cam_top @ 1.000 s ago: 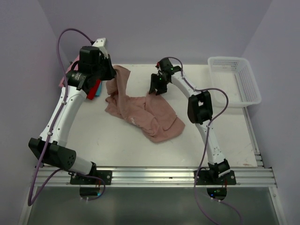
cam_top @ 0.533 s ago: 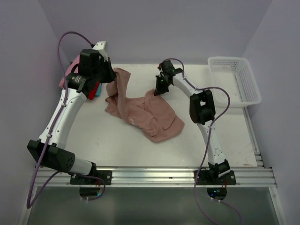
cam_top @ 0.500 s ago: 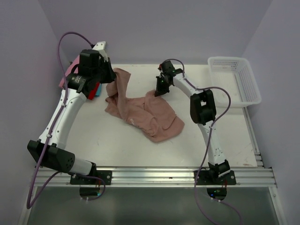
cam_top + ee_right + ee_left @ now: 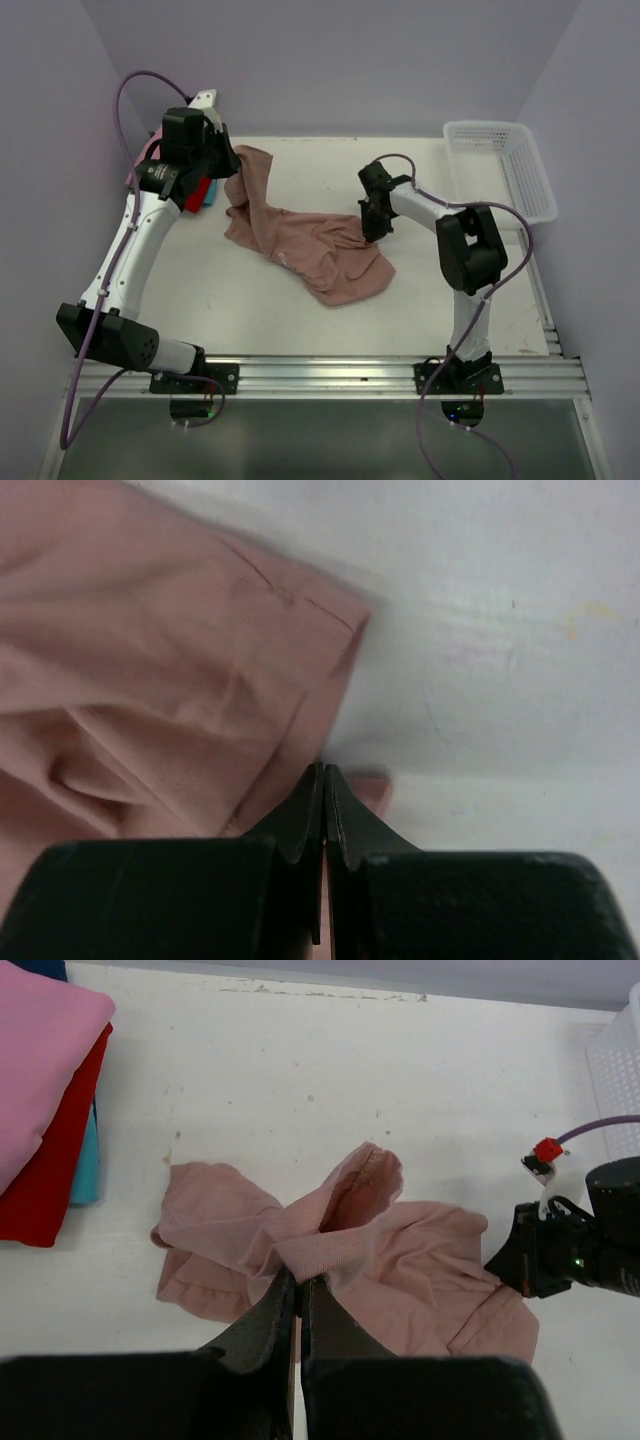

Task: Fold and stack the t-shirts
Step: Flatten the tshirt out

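Shirt (image 4: 310, 245) between left gripper (image 4: 298, 1278), right gripper (image 4: 323, 770)

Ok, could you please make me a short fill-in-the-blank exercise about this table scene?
1. The left gripper pinches the dusty-pink shirt with its jaws ____.
2. In the folded stack, the red shirt lies directly under a ____ one.
3. The white basket stands in the table's far ____ corner.
Missing words: shut, pink, right.

Shirt (image 4: 305, 245) on table (image 4: 250, 310), folded stack (image 4: 45, 1080) to its left, basket (image 4: 530, 190) far right.
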Tool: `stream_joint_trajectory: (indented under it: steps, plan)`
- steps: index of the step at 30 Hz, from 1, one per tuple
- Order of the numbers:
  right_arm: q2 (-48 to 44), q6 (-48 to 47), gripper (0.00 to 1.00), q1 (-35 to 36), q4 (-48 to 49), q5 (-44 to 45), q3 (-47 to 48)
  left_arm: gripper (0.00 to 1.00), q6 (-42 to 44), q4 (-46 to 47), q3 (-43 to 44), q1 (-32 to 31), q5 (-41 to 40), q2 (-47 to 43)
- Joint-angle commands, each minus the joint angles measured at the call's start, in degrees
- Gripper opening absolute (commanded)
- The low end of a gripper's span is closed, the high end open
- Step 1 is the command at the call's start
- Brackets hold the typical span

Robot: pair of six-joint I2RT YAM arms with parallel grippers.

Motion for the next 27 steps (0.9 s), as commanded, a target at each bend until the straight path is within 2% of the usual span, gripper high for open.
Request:
stream_joint_trajectory:
  steps: [1,5,10,13,14,16,19,22,25,26,27]
  plan:
    - [-9.3,0.3,0.00,1.0,2.0,2.9,-6.2,0.00,-0.3,3.3,-1.0,1.0,0.8,-2.3]
    - [-15.6,1.1,0.00,3.4,3.0,2.7,-15.5,0.00,-0.3,4.1,-2.5,1.7,1.4,-3.1]
    - [-20.6,2.0,0.00,4.5,1.8,6.7,-17.8,0.00,-0.5,4.8,-3.6,2.1,2.6,-3.1]
    - [-19.1,1.4,0.50,4.4,0.6,11.5,-12.5,0.00,-0.8,5.2,-4.2,2.1,3.4,-3.0]
    - [-17.8,1.2,0.71,4.2,0.1,12.4,-10.4,0.00,-0.9,5.3,-4.2,2.1,3.7,-2.9]
    - [-13.0,0.3,0.78,3.9,-1.2,13.9,-3.9,0.00,-1.0,5.3,-4.1,2.2,3.9,-2.9]
    - [-6.1,0.5,0.80,2.0,-2.9,15.0,4.6,0.00,-1.1,5.1,-4.0,2.2,4.0,-3.0]
    - [-1.0,0.7,0.77,0.6,-3.4,15.7,10.4,0.00,-0.9,4.8,-4.1,2.1,3.6,-3.3]
    - [2.6,0.8,0.64,-0.4,-3.7,15.6,14.3,0.00,-0.8,4.6,-4.0,2.3,3.4,-3.6]
    - [3.4,1.0,0.54,-0.7,-3.9,15.2,14.9,0.00,-0.8,4.7,-3.9,2.3,3.4,-3.6]
    - [4.2,1.2,0.51,-1.0,-4.0,14.5,15.4,0.00,-0.8,4.7,-3.9,2.3,3.6,-3.6]
